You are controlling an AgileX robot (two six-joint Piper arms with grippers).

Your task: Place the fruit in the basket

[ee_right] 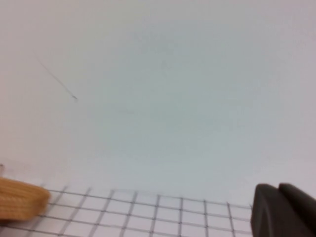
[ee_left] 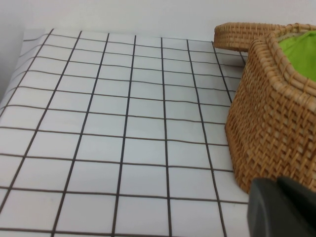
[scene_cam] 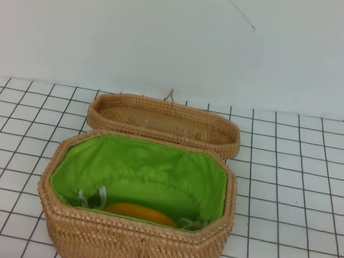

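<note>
The tan wicker basket (scene_cam: pixel 128 243) stands open at the front middle of the table, and its green lining (scene_cam: pixel 146 171) shows. The orange-yellow fruit (scene_cam: pixel 141 213) lies inside it on the bottom, against the near wall. The shallow woven lid (scene_cam: pixel 160 124) lies flat behind the basket. Neither arm shows in the high view. My left gripper (ee_left: pixel 279 197) is shut and empty, in front of the basket. My right gripper (ee_right: pixel 280 207) is shut and empty, raised and facing the back wall.
The table is covered by a white cloth with a black grid (scene_cam: pixel 306 189). A pale wall (scene_cam: pixel 174 31) stands behind it. The lid's end shows in the left wrist view (ee_left: pixel 237 35), and a woven edge (ee_right: pixel 17 203) shows in the right wrist view.
</note>
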